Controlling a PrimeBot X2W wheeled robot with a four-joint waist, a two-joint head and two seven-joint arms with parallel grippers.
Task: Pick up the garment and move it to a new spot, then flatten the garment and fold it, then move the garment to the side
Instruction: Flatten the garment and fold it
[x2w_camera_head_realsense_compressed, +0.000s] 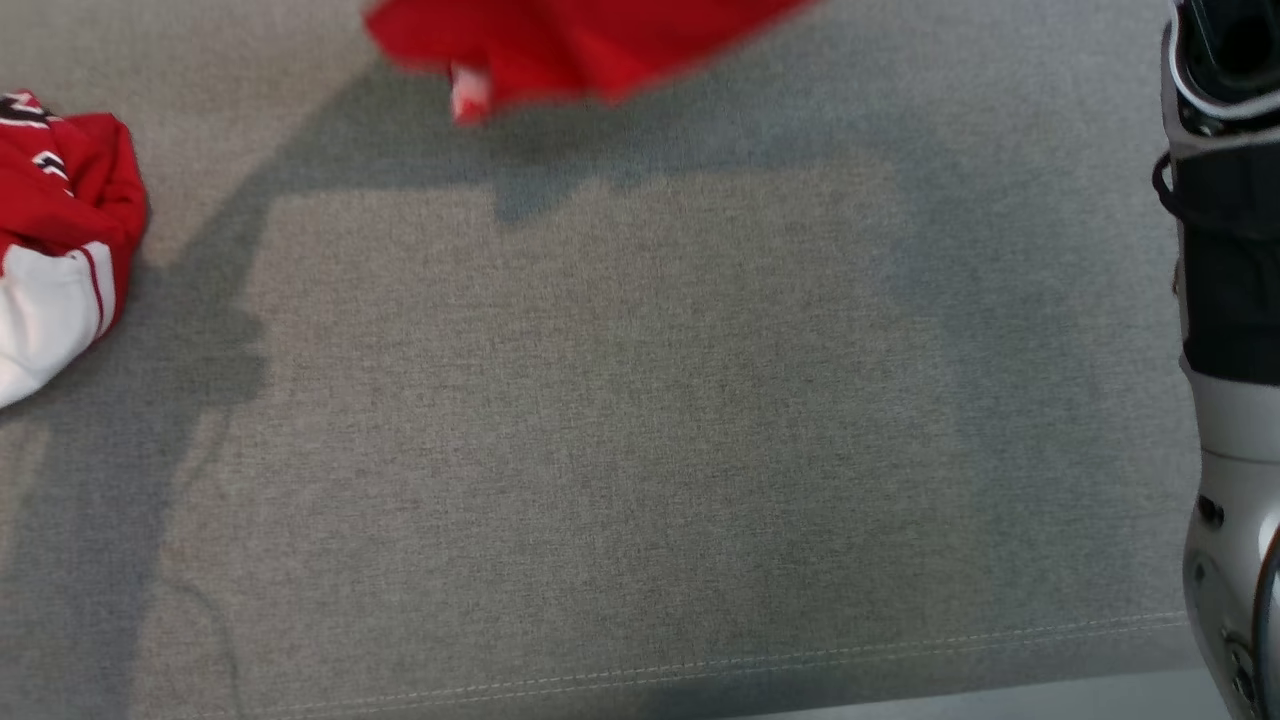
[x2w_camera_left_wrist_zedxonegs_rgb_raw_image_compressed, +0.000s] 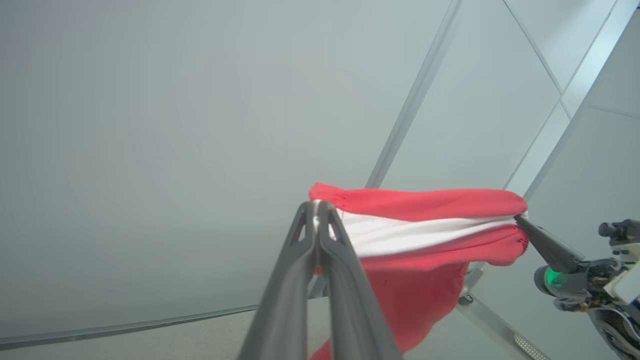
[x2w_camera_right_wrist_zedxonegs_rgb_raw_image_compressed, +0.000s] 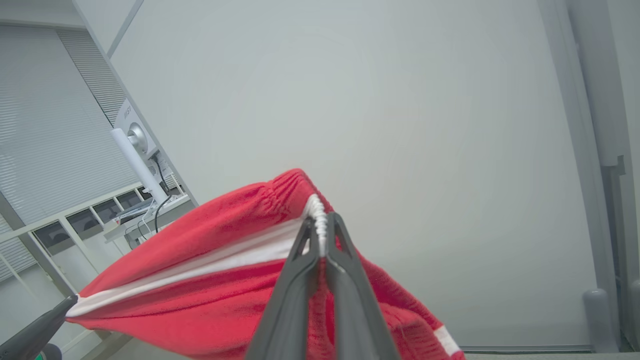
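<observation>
**A:** Where is the garment (x2w_camera_left_wrist_zedxonegs_rgb_raw_image_compressed: 425, 205)?

**B:** It is up in the air, stretched between the two arms. The head view shows a blurred part of it at the top edge. It hangs over the grey cloth-covered bench (x2w_camera_head_realsense_compressed: 640, 450) and throws a shadow on it.

**A:** What does it look like?

**B:** It is bright red knit with a white stripe running along the taut top edge between the two grips. The left wrist view shows red above the stripe and red below it, and the rest sags down in a loose fold. The right wrist view shows the edge puckered into small gathers, like an elastic band. There is another short white band on the cloth low at the right of that view.

**A:** And the left tool (x2w_camera_left_wrist_zedxonegs_rgb_raw_image_compressed: 316, 207)?

**B:** Its fingers are pressed together, pinching one end of the striped edge at their tips.

**A:** The right tool (x2w_camera_right_wrist_zedxonegs_rgb_raw_image_compressed: 320, 226)?

**B:** It is the same, with its fingers closed on the gathered white edge at the other end. Each tool's dark tip also shows at the far end of the cloth in the other wrist view.

**A:** Is there anything else on the bench?

**B:** A second piece of clothing (x2w_camera_head_realsense_compressed: 60, 220) lies crumpled at the left edge, well apart from the hanging one. It is red and white with dark markings. The pale right forearm (x2w_camera_head_realsense_compressed: 1230, 430) runs down the right edge of the head view.
</observation>
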